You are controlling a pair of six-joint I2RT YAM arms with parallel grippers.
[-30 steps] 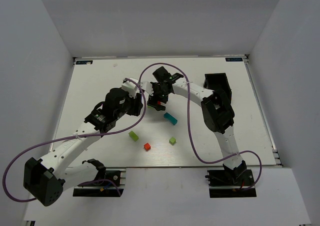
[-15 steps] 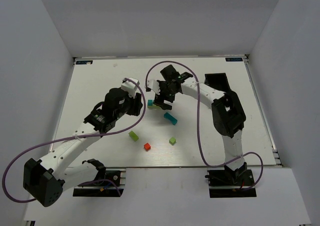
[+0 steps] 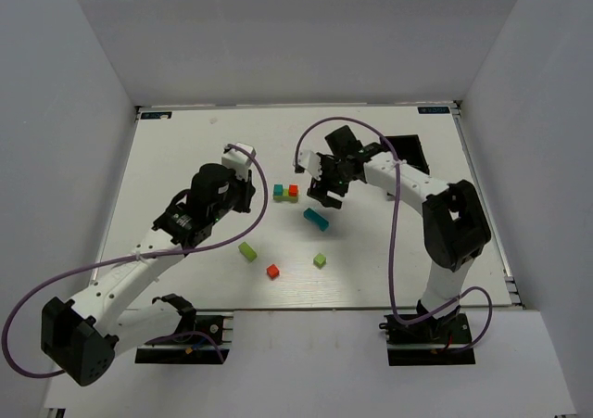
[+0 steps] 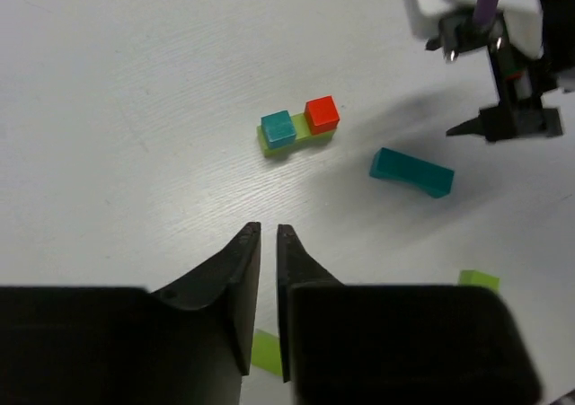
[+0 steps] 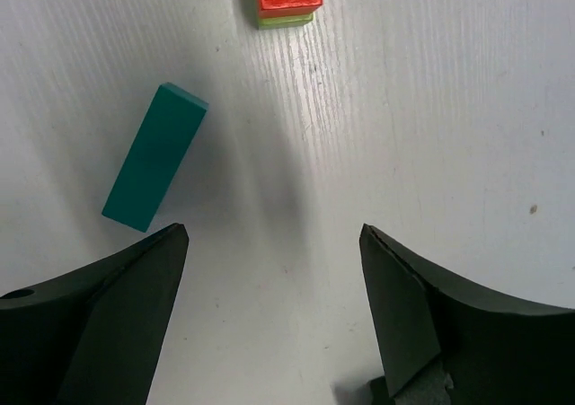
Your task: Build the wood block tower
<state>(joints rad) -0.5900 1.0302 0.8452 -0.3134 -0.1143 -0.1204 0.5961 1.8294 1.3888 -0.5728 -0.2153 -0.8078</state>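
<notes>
The right gripper (image 3: pixel 324 197) has backed away from the stack toward its own side and no longer covers it, so a red cube (image 4: pixel 322 114) now shows beside the teal cube (image 4: pixel 278 127). The left gripper (image 4: pixel 269 234) has narrowed its fingers. Both cubes sit side by side on a lime bar (image 4: pixel 292 141), the red one at the end nearer the right gripper. That gripper is spread wide and holds nothing. In its wrist view the red cube on the lime bar lies ahead of the fingertips, just past the open gap, apart from both fingers. The teal bar (image 4: pixel 411 171) lies flat on the table (image 3: pixel 185 158), tilted, ahead of one finger and not touching it or the stack. The left gripper is down to a thin slit with nothing in it. The stack lies ahead of its tips and a little toward the right gripper, well apart from them, with the teal bar further out to that side. Back toward the arm bases, nearer than both grippers, a lime block (image 3: pixel 247 250), a loose red cube (image 3: pixel 272 271) and a lime cube (image 3: pixel 320 260) lie apart from one another, none of them held.
</notes>
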